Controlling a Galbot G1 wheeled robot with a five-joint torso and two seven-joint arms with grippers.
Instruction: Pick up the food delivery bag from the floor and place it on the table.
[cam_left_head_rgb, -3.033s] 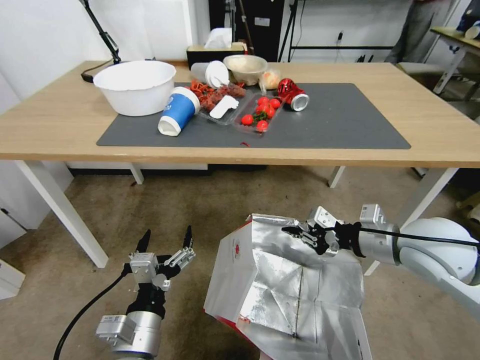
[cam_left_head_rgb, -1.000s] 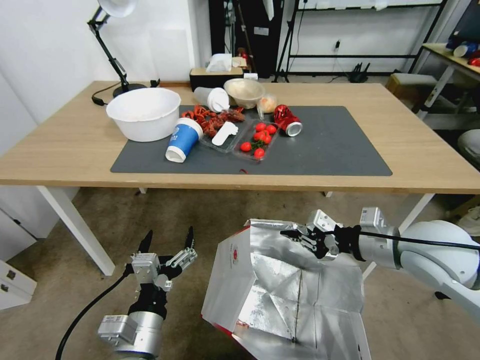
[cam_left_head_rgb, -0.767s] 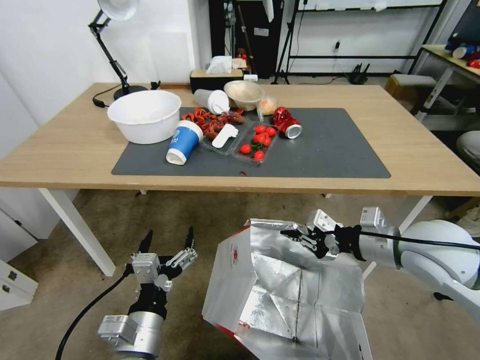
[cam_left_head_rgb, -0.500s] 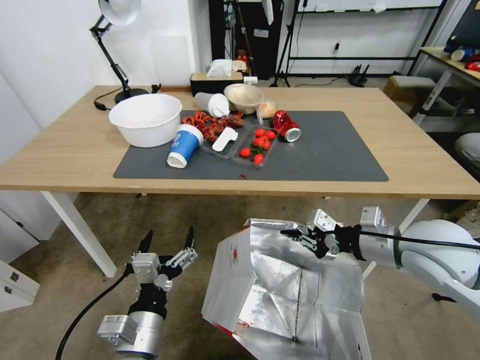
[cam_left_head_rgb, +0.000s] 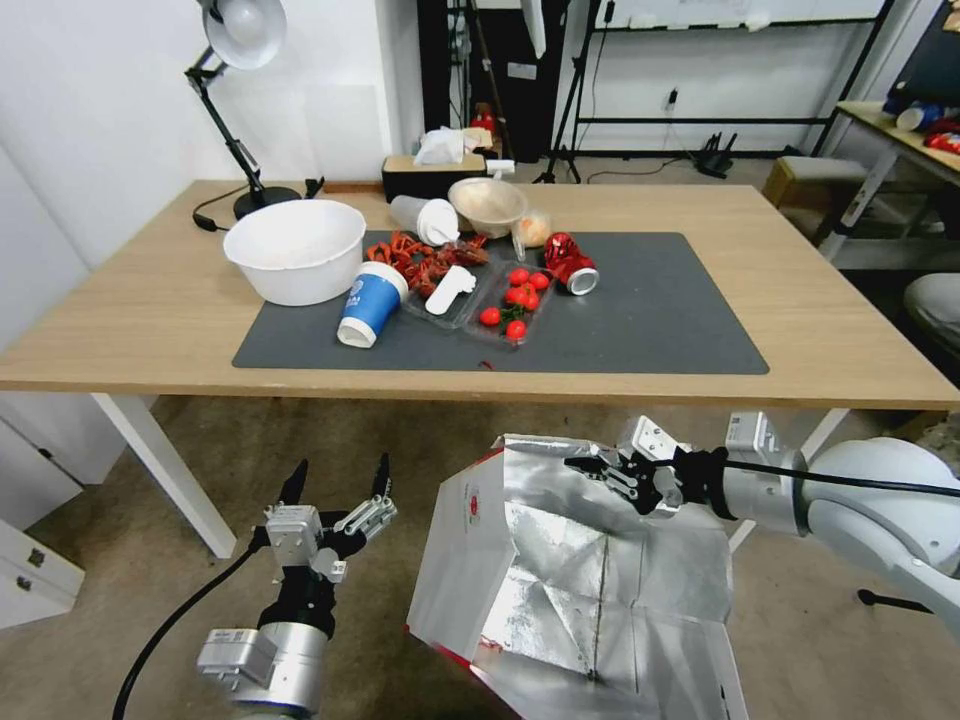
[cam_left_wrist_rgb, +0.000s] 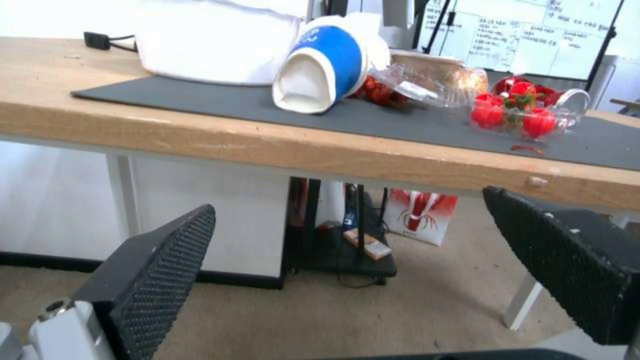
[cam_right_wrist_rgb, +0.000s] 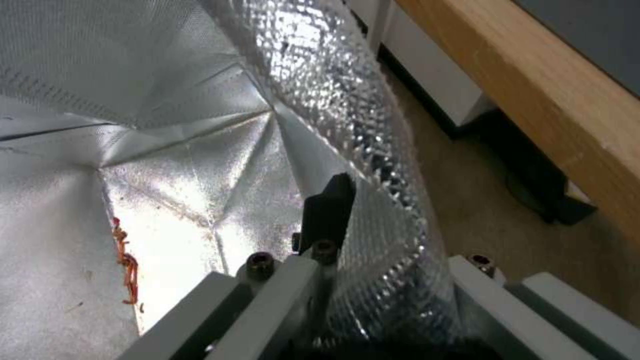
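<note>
While the right gripper (cam_left_head_rgb: 590, 465) pinches the far rim of the bag (cam_left_head_rgb: 560, 570), held below the near edge of the table (cam_left_head_rgb: 820, 300), placing remains; the left gripper (cam_left_head_rgb: 335, 480) hangs wide open nearby.

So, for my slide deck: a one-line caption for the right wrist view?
Right end effector pinching the silver foil-lined wall of the food delivery bag beside the light-wood table edge.

Shiny crinkled foil lines the food delivery bag (cam_left_head_rgb: 570, 590); the table (cam_left_head_rgb: 800, 300) is matt wood.
</note>
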